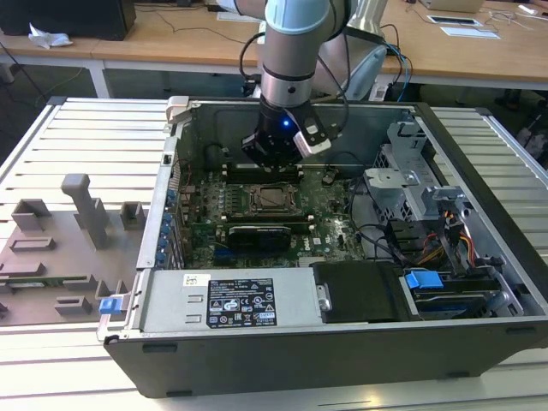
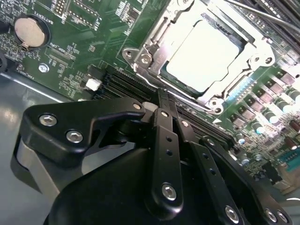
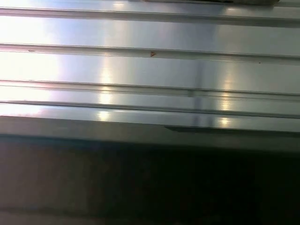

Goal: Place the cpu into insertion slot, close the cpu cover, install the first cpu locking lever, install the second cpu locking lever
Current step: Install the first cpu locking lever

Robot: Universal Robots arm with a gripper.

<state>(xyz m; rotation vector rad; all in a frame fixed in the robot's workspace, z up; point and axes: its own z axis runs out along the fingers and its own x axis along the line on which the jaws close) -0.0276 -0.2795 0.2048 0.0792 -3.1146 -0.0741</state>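
Observation:
The cpu (image 2: pixel 206 56) lies flat in the insertion slot (image 1: pixel 272 199) on the green motherboard (image 1: pixel 205 224), its pale top showing through the window of the silver cpu cover (image 2: pixel 151 46), which lies down over it. A thin metal lever rod (image 2: pixel 262 14) runs along the socket's far side. My black gripper (image 2: pixel 161 96) hangs just beside the socket's edge, its fingers (image 2: pixel 165 140) drawn together, and I see nothing between them. In the exterior view the gripper (image 1: pixel 274 167) stands low inside the case, just behind the socket.
The open computer case (image 1: pixel 282 342) lies on a ribbed metal table (image 3: pixel 140 65). A power supply (image 1: pixel 231 301) lines the near wall, and drive bays with cables (image 1: pixel 428 231) sit at the exterior view's right. Grey fixtures (image 1: pixel 86 210) stand on the table at its left. A coin battery (image 2: pixel 30 30) sits on the board.

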